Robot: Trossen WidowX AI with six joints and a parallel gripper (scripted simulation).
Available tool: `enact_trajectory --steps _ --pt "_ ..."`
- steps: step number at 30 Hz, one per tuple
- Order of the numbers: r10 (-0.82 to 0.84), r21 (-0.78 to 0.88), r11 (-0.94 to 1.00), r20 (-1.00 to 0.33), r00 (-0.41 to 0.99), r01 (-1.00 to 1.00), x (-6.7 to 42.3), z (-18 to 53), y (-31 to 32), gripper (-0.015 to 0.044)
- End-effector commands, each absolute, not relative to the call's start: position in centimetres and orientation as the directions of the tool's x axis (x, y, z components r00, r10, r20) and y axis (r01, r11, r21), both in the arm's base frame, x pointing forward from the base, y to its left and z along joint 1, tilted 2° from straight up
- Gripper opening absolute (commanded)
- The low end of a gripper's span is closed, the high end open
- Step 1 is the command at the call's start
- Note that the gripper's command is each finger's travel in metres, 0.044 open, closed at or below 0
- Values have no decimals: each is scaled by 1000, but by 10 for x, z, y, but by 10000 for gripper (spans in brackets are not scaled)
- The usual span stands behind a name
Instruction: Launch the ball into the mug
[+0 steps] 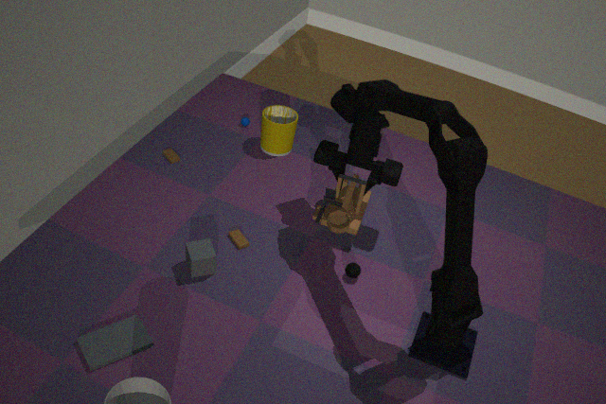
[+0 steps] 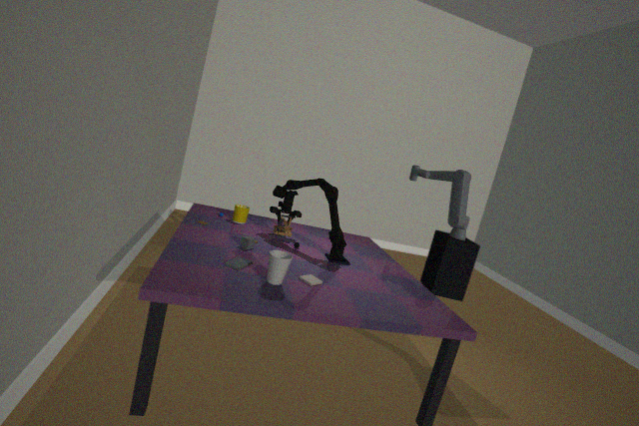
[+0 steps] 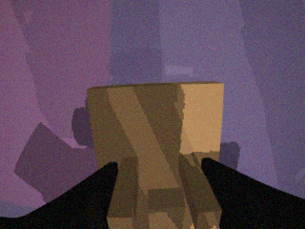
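Catapult (image 1: 342,206) is clamped between the half-closed gripper (image 1: 354,179) fingers; black ball (image 1: 352,270) lies apart on the table (image 1: 147,194).

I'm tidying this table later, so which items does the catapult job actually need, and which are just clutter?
Needed: gripper, shut on the wooden catapult; black ball; yellow mug.

Clutter: blue ball, two tan blocks, grey cube, grey slab, white cup, white pad.
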State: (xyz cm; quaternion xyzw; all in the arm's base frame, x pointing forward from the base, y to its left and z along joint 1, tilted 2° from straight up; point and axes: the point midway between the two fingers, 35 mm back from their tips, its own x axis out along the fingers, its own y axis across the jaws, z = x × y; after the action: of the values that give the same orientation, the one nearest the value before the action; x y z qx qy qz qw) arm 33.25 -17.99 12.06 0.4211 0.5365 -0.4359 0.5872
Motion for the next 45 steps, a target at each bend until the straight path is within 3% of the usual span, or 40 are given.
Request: enact_trajectory --steps 1,27,43,45 --pt "-57 34 269 -997 51 962 333 117 -179 0" --pt "-62 29 266 -997 47 963 335 88 -182 0" --pt "-62 29 266 -997 47 963 336 96 -182 420" --pt "-62 29 267 -997 47 963 337 119 -182 440"
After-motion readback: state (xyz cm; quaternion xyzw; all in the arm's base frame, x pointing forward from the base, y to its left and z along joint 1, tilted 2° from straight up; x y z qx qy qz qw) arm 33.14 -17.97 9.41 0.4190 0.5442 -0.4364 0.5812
